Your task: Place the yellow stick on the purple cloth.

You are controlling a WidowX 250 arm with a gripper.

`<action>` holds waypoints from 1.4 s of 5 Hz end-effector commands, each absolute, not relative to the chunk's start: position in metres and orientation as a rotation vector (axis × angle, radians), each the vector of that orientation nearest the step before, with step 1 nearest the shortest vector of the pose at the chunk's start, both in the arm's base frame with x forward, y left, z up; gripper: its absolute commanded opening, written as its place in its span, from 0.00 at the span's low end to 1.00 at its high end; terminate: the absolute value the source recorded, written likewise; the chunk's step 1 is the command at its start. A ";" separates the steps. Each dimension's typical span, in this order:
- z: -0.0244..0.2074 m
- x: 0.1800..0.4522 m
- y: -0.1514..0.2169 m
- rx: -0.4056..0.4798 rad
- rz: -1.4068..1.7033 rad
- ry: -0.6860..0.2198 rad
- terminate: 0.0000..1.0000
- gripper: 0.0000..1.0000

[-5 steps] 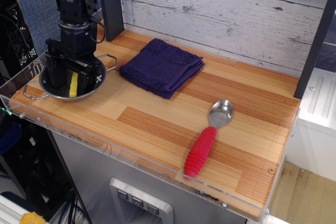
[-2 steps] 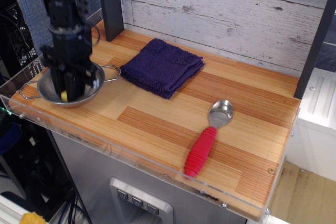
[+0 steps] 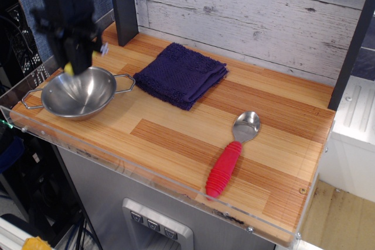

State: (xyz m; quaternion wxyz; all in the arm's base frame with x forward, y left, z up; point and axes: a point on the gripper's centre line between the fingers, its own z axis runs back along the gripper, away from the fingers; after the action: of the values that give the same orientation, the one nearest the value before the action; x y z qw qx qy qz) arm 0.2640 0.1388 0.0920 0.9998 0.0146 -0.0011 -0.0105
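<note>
My gripper [image 3: 71, 61] hangs over the far rim of the steel bowl [image 3: 76, 95] at the table's left end, lifted clear of it. It is shut on the yellow stick [image 3: 69, 69], of which only a small yellow tip shows below the fingers. The bowl looks empty. The purple cloth [image 3: 180, 74] lies folded on the wooden table [image 3: 176, 133], to the right of the bowl and the gripper, with nothing on it.
A red-handled spoon [image 3: 231, 159] lies near the front right of the table. A dark post [image 3: 123, 4] stands behind the bowl, against a whitewashed plank wall. A clear plastic lip runs along the table's front and left edges.
The gripper has risen out of the bowl with the yellow stick in it. The bowl shifted slightly and now shows empty.
</note>
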 end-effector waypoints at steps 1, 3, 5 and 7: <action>0.085 0.335 0.102 0.066 -0.124 -0.010 0.00 0.00; 0.070 0.362 0.079 0.093 -0.130 0.003 0.00 0.00; 0.079 0.354 0.079 0.071 -0.139 0.000 0.00 1.00; 0.148 0.325 0.085 0.063 -0.093 -0.079 0.00 1.00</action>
State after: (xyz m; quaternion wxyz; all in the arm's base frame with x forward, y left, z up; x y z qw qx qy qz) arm 0.3264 0.0825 0.1331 0.9986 0.0214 -0.0131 -0.0458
